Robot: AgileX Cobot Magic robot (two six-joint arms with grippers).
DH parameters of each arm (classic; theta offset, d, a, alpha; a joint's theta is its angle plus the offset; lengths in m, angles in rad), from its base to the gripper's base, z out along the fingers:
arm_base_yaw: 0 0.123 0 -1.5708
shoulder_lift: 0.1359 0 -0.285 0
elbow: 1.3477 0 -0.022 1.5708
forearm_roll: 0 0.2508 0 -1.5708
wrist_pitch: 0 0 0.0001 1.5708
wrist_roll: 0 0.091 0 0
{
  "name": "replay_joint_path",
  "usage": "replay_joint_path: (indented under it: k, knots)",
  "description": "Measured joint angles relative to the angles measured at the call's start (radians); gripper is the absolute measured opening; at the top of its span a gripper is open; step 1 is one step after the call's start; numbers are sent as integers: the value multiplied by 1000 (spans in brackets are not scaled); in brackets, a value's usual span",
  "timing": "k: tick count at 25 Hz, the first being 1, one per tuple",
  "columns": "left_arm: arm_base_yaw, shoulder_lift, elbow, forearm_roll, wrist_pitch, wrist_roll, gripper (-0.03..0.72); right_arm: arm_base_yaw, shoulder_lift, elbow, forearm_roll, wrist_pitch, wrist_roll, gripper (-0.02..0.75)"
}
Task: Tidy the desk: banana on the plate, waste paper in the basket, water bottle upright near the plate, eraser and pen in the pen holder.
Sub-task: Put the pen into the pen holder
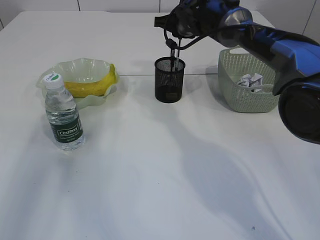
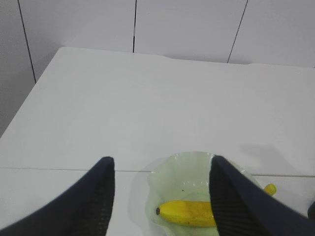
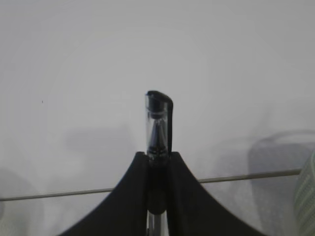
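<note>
The water bottle (image 1: 62, 113) stands nearest the camera, upright on the table (image 1: 160, 190) with its cap up, just in front of the plate (image 1: 82, 70); that placement already looks like what the task asks. The banana (image 1: 95, 85) lies across the plate, its long axis running roughly left to right. Crumpled waste paper (image 1: 250, 80) sits inside the basket (image 1: 245, 85) on the right.

The right hand (image 1: 173, 54) hangs directly over the pen holder (image 1: 169, 80), its fingers pinched together on the pen (image 3: 158, 125). The pen is held vertical, long axis up and down, capped end with the clip pointing up past the fingers, lower end reaching down into the holder's mouth. That upright hold seems chosen so the pen can drop straight into the narrow mesh cup without catching the rim.

The left hand (image 2: 160, 196) is held back from the plate, fingers well apart and holding nothing. I cannot see the eraser.
</note>
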Motion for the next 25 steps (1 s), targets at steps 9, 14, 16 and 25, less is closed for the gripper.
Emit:
replay_joint_path:
  k: [9,14,16,25]
  knots:
    - [0,0,0,0,0,0,424,0,21,0,0,-2,0,55]
    - [0,0,0,0,0,0,424,0,21,0,0,-4,0,55]
    - [0,0,0,0,0,0,424,0,21,0,0,-4,0,55]
    - [0,0,0,0,0,0,424,0,21,0,0,-4,0,197]
